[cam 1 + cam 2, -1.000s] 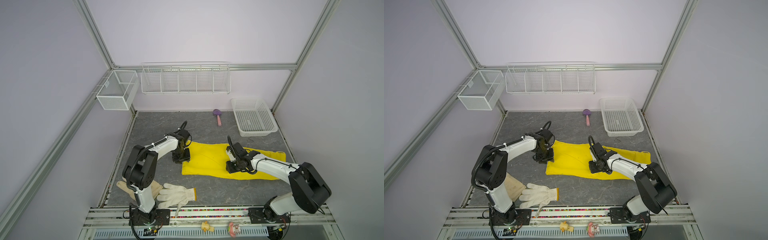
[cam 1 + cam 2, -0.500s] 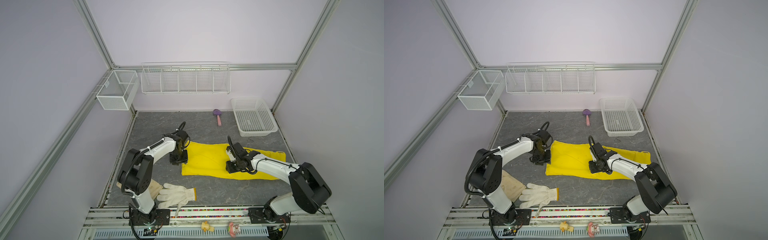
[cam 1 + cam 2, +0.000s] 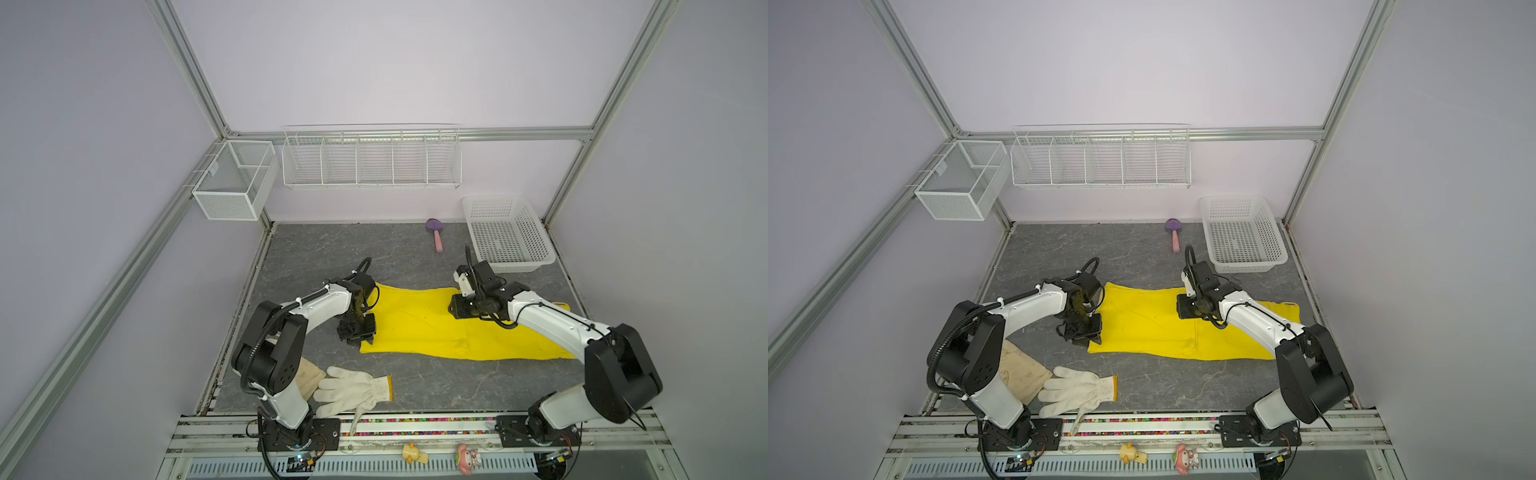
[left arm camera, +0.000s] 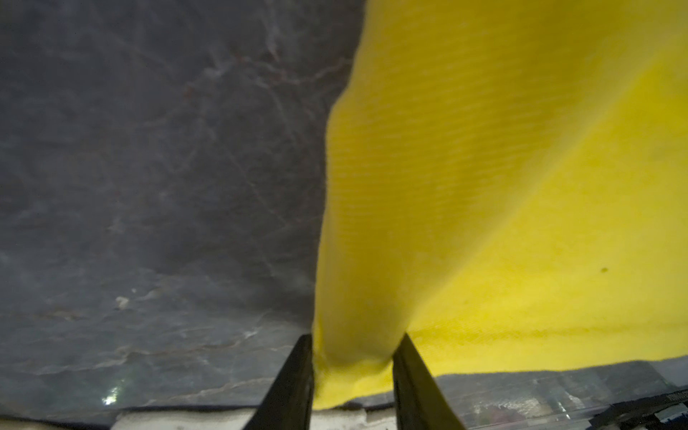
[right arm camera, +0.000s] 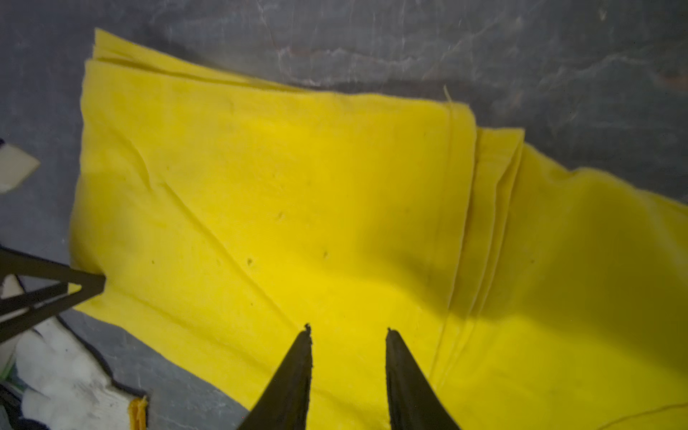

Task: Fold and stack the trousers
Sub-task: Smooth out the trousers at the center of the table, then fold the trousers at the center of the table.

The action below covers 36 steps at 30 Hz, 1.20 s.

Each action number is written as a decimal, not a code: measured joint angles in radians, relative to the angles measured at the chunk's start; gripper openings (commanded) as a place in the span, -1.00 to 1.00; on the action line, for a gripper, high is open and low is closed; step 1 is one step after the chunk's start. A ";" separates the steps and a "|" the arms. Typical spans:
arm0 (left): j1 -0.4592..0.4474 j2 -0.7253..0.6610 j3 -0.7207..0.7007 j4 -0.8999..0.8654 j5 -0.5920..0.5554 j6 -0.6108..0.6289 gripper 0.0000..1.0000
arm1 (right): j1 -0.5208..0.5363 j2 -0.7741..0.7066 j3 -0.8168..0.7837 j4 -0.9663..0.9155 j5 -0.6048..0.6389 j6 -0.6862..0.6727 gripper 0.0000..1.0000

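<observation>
We count one pair of trousers (image 3: 419,328), one knitted glove (image 3: 353,388), one cream glove (image 3: 311,370); left claw (image 4: 355,337) is closing around the trousers' corner, right claw (image 5: 348,329) spread above them.

Top views: bright, even light, sharp, faint soft shadows, wide-angle bend at edges. Wrist views dimmer, soft focus; trousers (image 5: 298,186) partly in shadow, surface (image 4: 149,186) smeary, blurred.

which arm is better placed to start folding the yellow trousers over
Left. The left end effector has a corner of the trousers between its closing fingers, so it could likely lift and fold that end over. The right end effector sits over flat cloth, jaws apart, nothing pinched.
</observation>
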 measured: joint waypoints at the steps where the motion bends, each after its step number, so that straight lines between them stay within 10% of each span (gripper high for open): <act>1: 0.000 0.000 0.000 0.002 0.002 0.000 -0.37 | -0.007 0.021 0.016 0.010 0.000 -0.002 -0.34; 17: 0.026 -0.003 0.002 0.016 0.042 0.007 -1.00 | -0.044 0.236 0.073 0.043 0.058 -0.079 -0.31; 23: 0.074 -0.006 0.049 -0.019 -0.006 0.021 -1.00 | -0.082 0.121 0.072 -0.013 0.046 -0.096 0.14; 36: 0.191 -0.140 0.196 -0.155 -0.185 0.075 -1.00 | -0.274 -0.196 -0.133 -0.143 -0.026 -0.060 0.45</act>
